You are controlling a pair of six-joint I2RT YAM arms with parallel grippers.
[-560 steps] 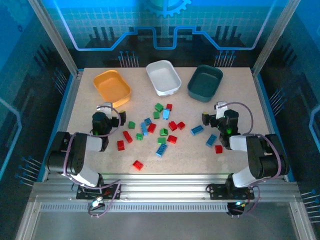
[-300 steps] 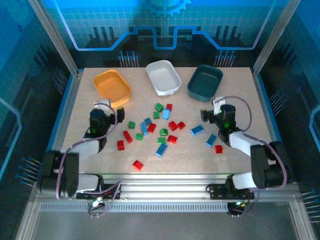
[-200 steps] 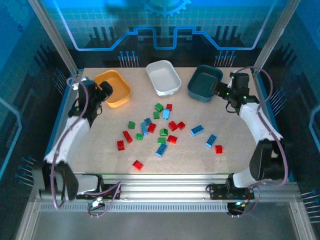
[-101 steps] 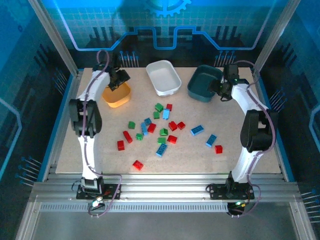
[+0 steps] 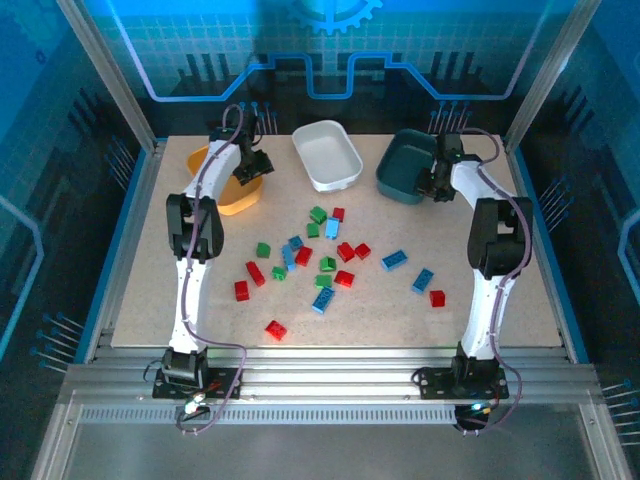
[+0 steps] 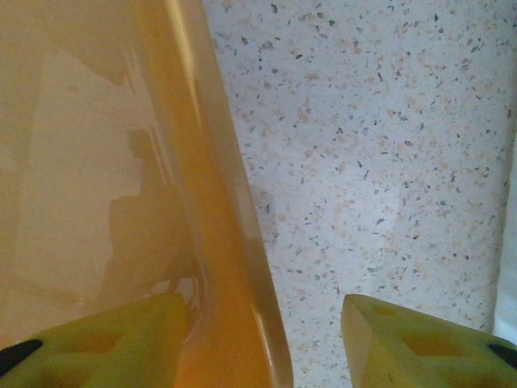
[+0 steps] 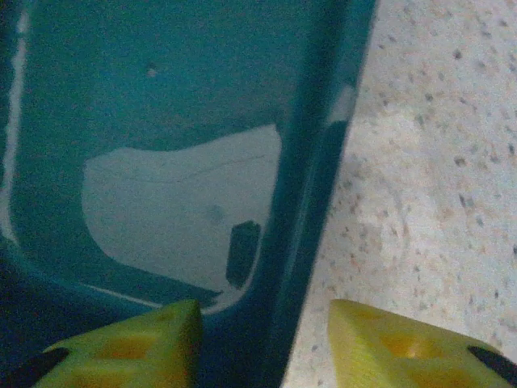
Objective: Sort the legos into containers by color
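Blocky yellow fingers of the left gripper (image 6: 262, 315) stood apart astride the glossy orange tray (image 6: 218, 202), one inside its rounded wall, one over the speckled table (image 6: 363, 162). The right gripper (image 7: 265, 323) likewise straddled the teal tray (image 7: 307, 186), unclamped. Legos (image 5: 345, 279) lay scattered well to the near side of both.

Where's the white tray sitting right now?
In the overhead view, the white tray sits at the far middle of the table, between the orange-yellow tray on its left and the dark teal tray on its right.
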